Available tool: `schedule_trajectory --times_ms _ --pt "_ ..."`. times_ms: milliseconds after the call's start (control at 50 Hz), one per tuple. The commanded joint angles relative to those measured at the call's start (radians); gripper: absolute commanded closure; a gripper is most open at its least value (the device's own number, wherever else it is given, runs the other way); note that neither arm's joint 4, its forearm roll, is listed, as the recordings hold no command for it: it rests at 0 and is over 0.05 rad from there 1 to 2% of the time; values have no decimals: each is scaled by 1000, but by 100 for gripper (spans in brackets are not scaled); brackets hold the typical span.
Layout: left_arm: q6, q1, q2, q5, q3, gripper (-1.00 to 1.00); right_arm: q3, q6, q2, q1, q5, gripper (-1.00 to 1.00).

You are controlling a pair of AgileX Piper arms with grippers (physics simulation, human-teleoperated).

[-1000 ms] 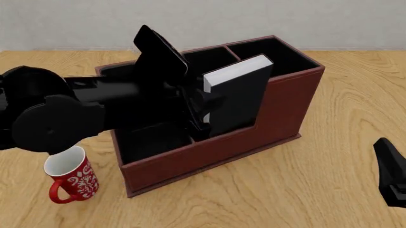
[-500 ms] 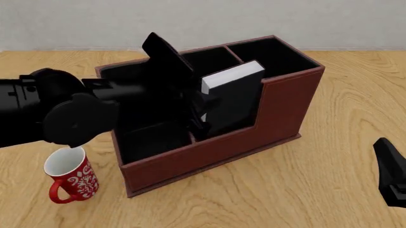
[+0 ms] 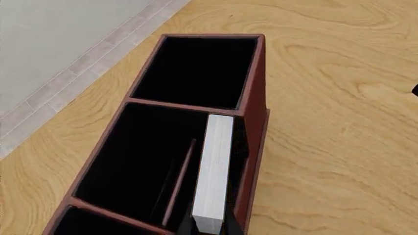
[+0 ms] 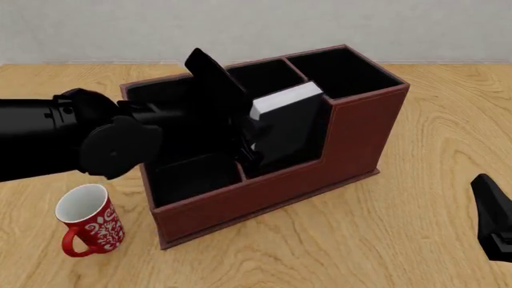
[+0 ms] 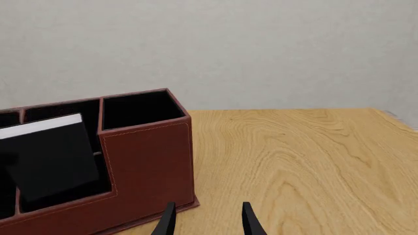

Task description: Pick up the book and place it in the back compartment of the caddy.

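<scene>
Inside the reddish-brown leather-look caddy (image 4: 352,129), left gripper (image 4: 249,147) clamps the black hardback book (image 4: 289,129), now lower; red patterned mug (image 4: 88,221) nearby; right gripper (image 5: 205,220) open.

My fixed front camera sits on my own side of the tabletop (image 4: 416,240), above and a little behind me, looking forward and down; it takes in the whole caddy (image 4: 264,150), the red mug (image 4: 86,221) and the far wall. The camera on my left wrist looks steeply down into the caddy from close above, along its length toward the tall end cell (image 3: 196,71), with the book's (image 3: 214,171) white page edge filling the near part. My right wrist camera sits low and farther off, looking level across the tabletop at the caddy's outer wall. All three share the caddy and the book.
</scene>
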Motion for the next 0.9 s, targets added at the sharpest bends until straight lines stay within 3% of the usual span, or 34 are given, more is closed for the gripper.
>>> schedule_trajectory --times_ms 20,440,900 --pt "22 12 8 -19 -4 100 1 0 6 0 -7 -100" --pt "-2 -4 58 -54 -1 100 0 0 0 0 0 -100" --pt "23 17 86 -104 47 100 0 0 1 0 0 -100"
